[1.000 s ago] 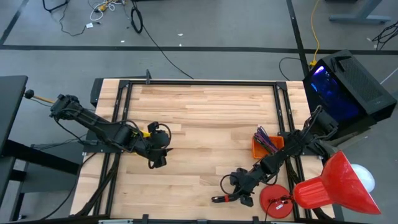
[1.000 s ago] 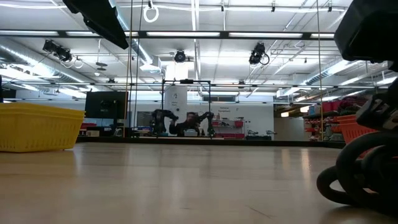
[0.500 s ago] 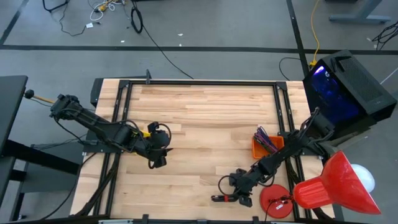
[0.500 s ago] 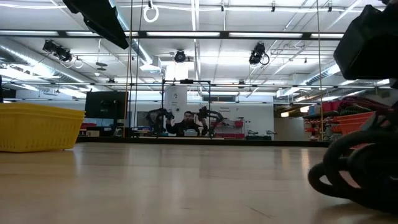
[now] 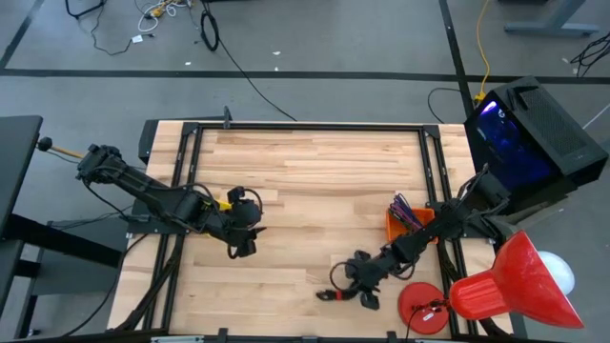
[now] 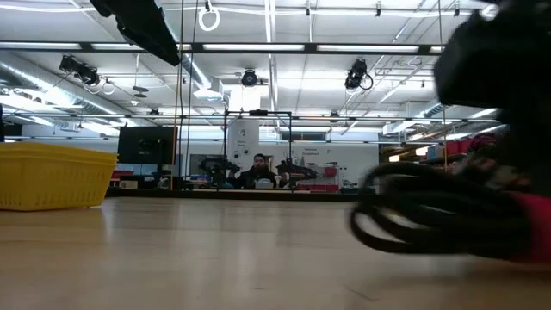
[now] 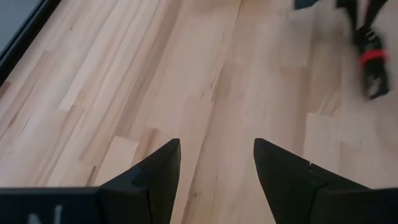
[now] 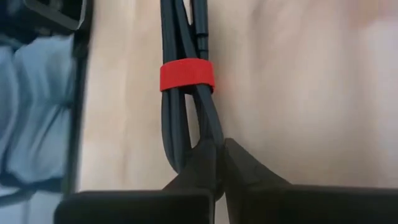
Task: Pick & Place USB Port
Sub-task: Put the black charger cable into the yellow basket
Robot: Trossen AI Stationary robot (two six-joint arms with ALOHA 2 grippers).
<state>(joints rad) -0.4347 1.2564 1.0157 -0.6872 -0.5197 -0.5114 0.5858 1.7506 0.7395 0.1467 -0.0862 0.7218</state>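
A coiled black USB cable (image 5: pixel 335 286), bound by a red strap (image 8: pixel 186 74), lies on the wooden table near its front edge, right of centre. It also shows low at the right of the low view as the cable (image 6: pixel 430 220). My right gripper (image 5: pixel 365 284) is shut on it. My left gripper (image 5: pixel 240 243) hangs open above bare wood at the table's left centre, with nothing between its fingers (image 7: pixel 158 174). In the left wrist view the cable (image 7: pixel 372 59) shows far off. My right gripper pinches the cable's bundled strands (image 8: pixel 206 134) between its two fingers, a little short of the red strap. The fingers (image 8: pixel 239 165) come slanting down from the table's right side and lie along the strands. The bundle lies on the table.
An orange bin (image 5: pixel 405 221) with cables stands just behind the right arm. A yellow basket (image 6: pixel 52 176) shows at the left of the low view. A red disc (image 5: pixel 419 305) and a red cone (image 5: pixel 510 281) sit at the front right corner; a black box (image 5: pixel 534 124) stands off the right edge.
My right gripper has moved toward the table's left edge and sunk a little. The cable bundle has slid along the table with it to the left; in the low view it has shifted well leftward and looms larger.
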